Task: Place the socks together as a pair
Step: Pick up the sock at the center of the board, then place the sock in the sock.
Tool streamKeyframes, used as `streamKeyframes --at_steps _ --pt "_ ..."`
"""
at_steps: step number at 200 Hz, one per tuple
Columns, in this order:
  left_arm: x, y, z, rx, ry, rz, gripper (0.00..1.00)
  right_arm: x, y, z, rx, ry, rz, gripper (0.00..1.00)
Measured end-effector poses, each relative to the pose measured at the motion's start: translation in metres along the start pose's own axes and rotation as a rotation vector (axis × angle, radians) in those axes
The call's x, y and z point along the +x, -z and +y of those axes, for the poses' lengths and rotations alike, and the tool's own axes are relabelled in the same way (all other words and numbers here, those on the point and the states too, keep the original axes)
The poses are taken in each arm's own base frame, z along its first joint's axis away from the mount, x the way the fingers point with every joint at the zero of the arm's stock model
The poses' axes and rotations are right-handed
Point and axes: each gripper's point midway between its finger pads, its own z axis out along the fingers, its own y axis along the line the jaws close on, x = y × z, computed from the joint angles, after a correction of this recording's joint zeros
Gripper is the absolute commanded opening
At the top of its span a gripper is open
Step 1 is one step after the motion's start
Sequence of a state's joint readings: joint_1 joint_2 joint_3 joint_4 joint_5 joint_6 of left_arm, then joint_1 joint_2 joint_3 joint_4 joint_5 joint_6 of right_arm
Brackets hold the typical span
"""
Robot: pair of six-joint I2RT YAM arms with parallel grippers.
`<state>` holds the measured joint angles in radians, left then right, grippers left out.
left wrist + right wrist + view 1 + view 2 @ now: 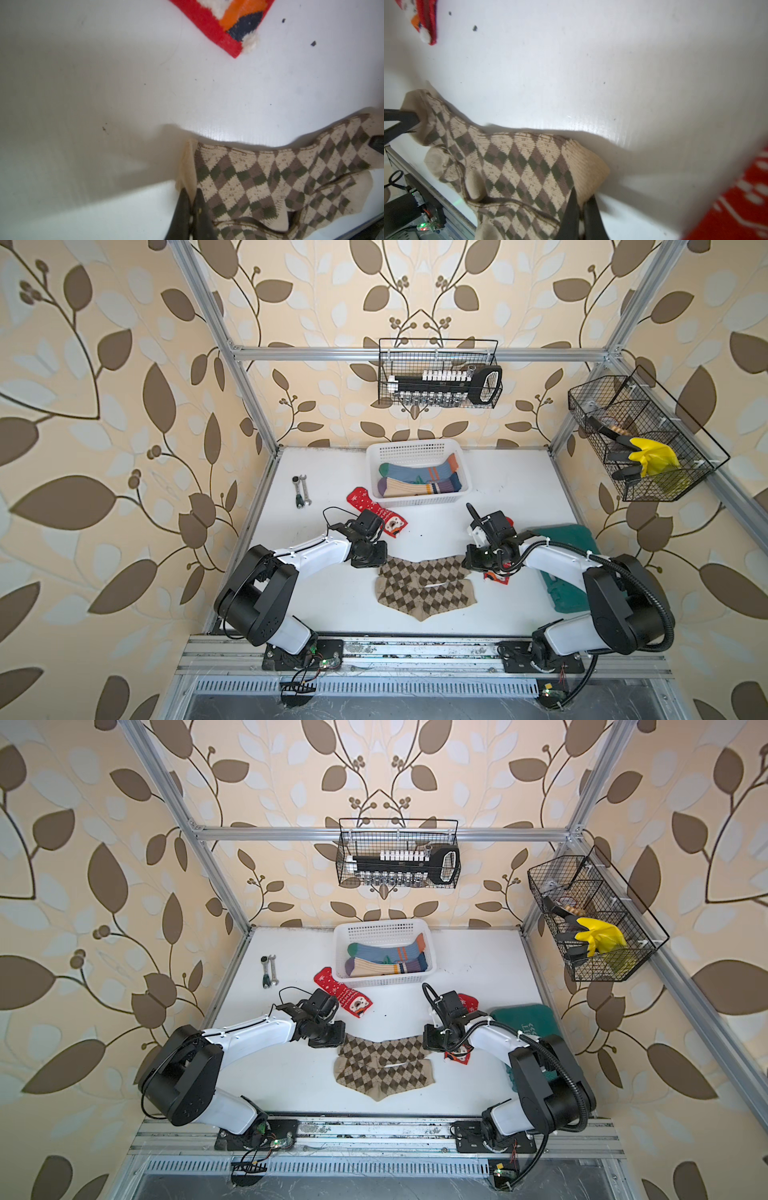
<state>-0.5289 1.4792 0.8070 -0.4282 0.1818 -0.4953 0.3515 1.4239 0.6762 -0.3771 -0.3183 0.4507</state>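
Two brown argyle socks lie at the table's front middle in both top views. My left gripper (192, 193) is shut on the pale end of the far argyle sock (424, 570), and my right gripper (582, 199) is shut on its ribbed cuff end. This sock (259, 178) hangs slightly off the table between them and casts a shadow. The near argyle sock (419, 598) lies flat, partly under it. One red Christmas sock (376, 510) lies by the basket. Another red Christmas sock (467, 1002) sits mostly under my right arm. A blue-grey sock (415, 472) and a beige sock (411, 489) lie in the white basket (415, 446).
A dark green cloth bag (569, 539) lies at the right under my right arm. Two wrenches (301, 489) lie at the back left. Wire baskets (438, 373) with tools hang on the back and right walls, above the table.
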Motion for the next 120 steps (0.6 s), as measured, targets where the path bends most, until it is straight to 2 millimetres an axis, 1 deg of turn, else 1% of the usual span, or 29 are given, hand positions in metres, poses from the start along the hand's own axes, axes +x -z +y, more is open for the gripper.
streamKeyframes --at_steps 15,41,56,66,79,99,120 --pt "-0.005 0.017 -0.007 0.018 -0.008 -0.024 0.00 -0.006 0.017 0.008 -0.012 0.019 -0.036 0.00" --pt "-0.020 0.063 -0.032 0.102 -0.033 -0.112 0.00 -0.024 0.053 0.030 -0.050 0.066 -0.123 0.00" --pt "-0.021 0.085 -0.044 0.157 -0.047 -0.142 0.00 -0.025 0.067 0.038 -0.072 0.086 -0.145 0.00" --pt "-0.018 0.097 -0.050 0.194 -0.054 -0.142 0.00 -0.019 0.073 0.042 -0.082 0.096 -0.141 0.00" --pt "-0.008 0.105 -0.055 0.233 -0.056 -0.117 0.00 -0.007 0.077 0.047 -0.092 0.114 -0.115 0.00" --pt "0.010 0.108 -0.057 0.264 -0.056 -0.066 0.00 0.015 0.079 0.053 -0.105 0.143 -0.076 0.00" --pt "0.032 0.106 -0.056 0.276 -0.061 -0.007 0.00 0.037 0.080 0.052 -0.116 0.149 -0.043 0.00"
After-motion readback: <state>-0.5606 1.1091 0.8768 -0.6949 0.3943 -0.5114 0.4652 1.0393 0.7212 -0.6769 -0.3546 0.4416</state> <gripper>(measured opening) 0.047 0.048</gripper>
